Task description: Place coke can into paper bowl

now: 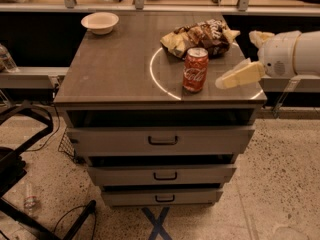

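The coke can (195, 69) is red with white script and a silver top. It stands upright near the front right of the grey cabinet top (115, 69). The paper bowl (100, 22) is cream-white and sits empty at the far left corner of the top. My gripper (235, 59) comes in from the right, just right of the can and slightly above the top. It is open and holds nothing. One cream finger (240, 75) points toward the can with a small gap between them.
A brown-and-yellow snack bag (200, 35) lies right behind the can. A bright ring of light (155, 76) is cast on the top around the can. The cabinet has three drawers (162, 140) slightly pulled out. Black chair legs (20, 134) stand at the left.
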Motion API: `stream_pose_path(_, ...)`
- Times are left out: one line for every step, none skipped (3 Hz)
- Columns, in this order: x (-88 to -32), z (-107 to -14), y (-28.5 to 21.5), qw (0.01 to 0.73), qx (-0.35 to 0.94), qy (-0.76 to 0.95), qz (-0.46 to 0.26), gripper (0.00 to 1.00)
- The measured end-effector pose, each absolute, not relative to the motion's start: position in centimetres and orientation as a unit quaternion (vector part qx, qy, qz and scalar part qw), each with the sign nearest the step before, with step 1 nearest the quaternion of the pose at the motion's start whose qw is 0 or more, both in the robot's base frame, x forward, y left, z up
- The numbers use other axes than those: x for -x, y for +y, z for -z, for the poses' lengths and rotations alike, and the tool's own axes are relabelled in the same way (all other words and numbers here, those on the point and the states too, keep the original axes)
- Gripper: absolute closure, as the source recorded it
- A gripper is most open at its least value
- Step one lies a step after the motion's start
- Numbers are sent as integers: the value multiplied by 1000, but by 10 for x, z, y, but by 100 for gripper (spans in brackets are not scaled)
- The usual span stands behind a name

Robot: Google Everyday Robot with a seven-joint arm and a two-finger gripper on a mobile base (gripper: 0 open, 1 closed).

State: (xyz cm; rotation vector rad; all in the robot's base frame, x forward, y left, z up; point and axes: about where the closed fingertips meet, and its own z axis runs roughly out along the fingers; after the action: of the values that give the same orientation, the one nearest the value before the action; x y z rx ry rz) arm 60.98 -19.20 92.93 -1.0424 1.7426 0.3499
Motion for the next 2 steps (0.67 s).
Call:
stream_pose_path(-618,-913,-158,526,416,708,-221,0)
stream_pose_path(-628,-912,-109,551,398,667,-305,0)
